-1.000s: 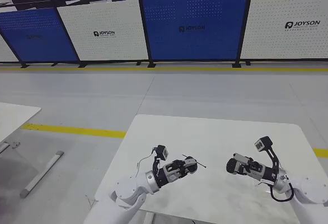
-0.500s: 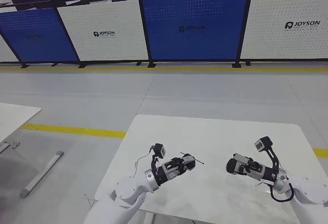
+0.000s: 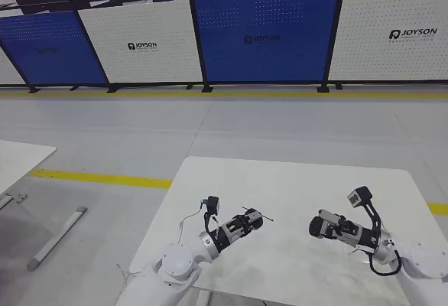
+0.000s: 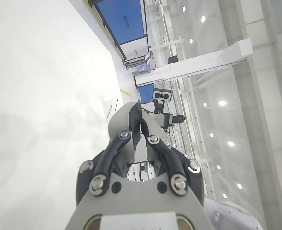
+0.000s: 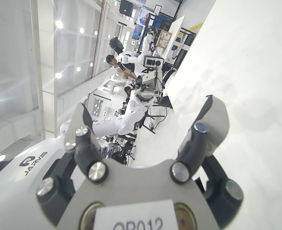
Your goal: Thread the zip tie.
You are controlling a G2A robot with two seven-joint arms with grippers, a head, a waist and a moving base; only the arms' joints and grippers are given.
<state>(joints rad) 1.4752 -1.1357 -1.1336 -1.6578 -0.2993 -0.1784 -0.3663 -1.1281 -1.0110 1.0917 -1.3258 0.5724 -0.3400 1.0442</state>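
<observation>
Left gripper [image 3: 252,222] hangs over the left half of the white table [image 3: 300,180], toward its front edge. Its fingers [image 4: 134,117] are pinched together on the black zip tie [image 3: 266,219]. Tie is thin, with one end poking out toward table centre and the other toward the table's far edge. Right gripper [image 3: 317,226] is over the table's right half, spread wide with nothing between the fingers [image 5: 209,111].

My top camera looks down at the table [image 3: 308,187] from afar. Wrist cameras sit close behind the left gripper [image 4: 138,111] and right gripper [image 5: 147,101], facing each other across it.
</observation>
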